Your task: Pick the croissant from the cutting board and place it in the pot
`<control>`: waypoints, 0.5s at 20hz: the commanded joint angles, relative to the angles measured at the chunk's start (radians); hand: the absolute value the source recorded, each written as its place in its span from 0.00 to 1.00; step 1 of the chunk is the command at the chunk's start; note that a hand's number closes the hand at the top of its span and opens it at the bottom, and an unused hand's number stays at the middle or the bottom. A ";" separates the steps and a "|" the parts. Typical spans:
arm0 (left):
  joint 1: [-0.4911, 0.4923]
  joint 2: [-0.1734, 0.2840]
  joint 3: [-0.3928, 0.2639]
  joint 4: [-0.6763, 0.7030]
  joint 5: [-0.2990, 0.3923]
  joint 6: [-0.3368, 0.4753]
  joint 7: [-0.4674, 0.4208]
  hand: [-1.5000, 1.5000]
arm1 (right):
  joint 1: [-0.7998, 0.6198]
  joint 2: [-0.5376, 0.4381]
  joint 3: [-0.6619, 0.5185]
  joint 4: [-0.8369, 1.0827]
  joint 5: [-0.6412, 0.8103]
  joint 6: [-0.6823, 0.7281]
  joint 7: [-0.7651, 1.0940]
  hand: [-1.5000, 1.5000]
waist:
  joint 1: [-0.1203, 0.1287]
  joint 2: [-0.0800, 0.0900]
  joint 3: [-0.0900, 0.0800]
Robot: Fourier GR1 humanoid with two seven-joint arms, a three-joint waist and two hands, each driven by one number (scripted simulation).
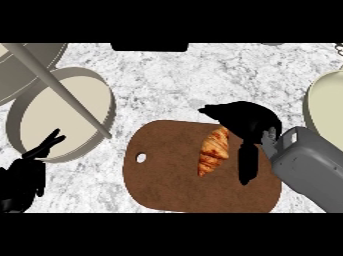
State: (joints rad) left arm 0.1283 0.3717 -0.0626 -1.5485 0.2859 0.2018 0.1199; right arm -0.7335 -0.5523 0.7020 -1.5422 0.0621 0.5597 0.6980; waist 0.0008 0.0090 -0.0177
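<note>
A golden croissant (214, 151) lies on the brown cutting board (175, 186), near its right side. My right hand (242, 119) hovers over the croissant's far end, fingers bent above it. Its thumb (246, 165) stretches down along the croissant's right side with a small gap between them. The beige round pot (28, 114) stands to the left of the board, and a long beige handle (63, 92) crosses over it. My left hand (17, 179) rests open at the lower left, fingers up, just below the pot.
A larger beige round vessel (8, 75) sits at the back left, partly behind the pot. A pale plate (335, 107) lies at the right edge, beyond my grey right forearm (318, 167). The counter (174, 80) is grey speckled marble.
</note>
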 commanded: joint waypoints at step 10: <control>-0.229 -0.030 0.044 -0.120 0.012 -0.001 -0.080 0.50 | -0.009 0.090 0.063 0.107 0.104 -0.038 0.064 0.00 | -0.024 -0.004 0.017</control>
State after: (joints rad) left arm 0.1396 0.3694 -0.0491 -1.5641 0.2887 0.1878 0.1288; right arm -0.7407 -0.4934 0.7542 -1.4769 0.1424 0.5387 0.7515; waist -0.0038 0.0110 -0.0194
